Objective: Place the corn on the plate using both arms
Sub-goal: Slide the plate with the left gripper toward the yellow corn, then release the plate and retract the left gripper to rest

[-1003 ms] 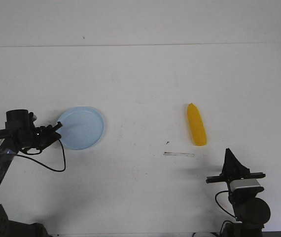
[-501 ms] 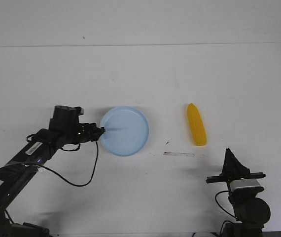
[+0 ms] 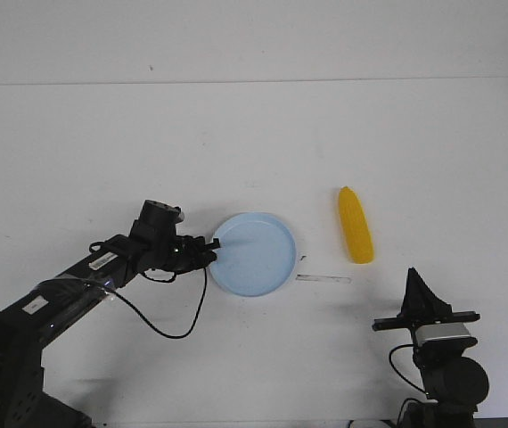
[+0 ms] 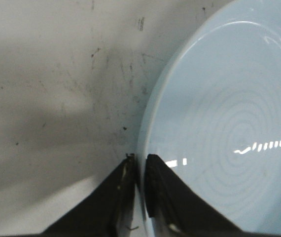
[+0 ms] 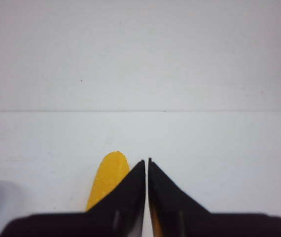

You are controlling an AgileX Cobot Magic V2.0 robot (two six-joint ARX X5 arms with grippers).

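The pale blue plate (image 3: pixel 256 253) lies on the white table near the middle. My left gripper (image 3: pixel 210 251) is shut on the plate's left rim; in the left wrist view the two black fingers (image 4: pixel 125 197) pinch the rim, with the plate (image 4: pixel 219 123) filling the right half of that view. The yellow corn (image 3: pixel 356 224) lies on the table to the right of the plate, apart from it, its tapered end pointing away. My right gripper (image 3: pixel 413 278) is shut and empty, near the front right, short of the corn. The corn (image 5: pixel 107 180) shows just beyond its fingers.
A thin grey strip (image 3: pixel 323 279) lies on the table between the plate and the right gripper. A black cable (image 3: pixel 169 321) hangs from the left arm. The table's far edge (image 3: pixel 254 82) meets a white wall.
My left arm has dragged the plate rightward across the table, from the far left to near the middle, closer to the corn. The right arm and corn have not moved.
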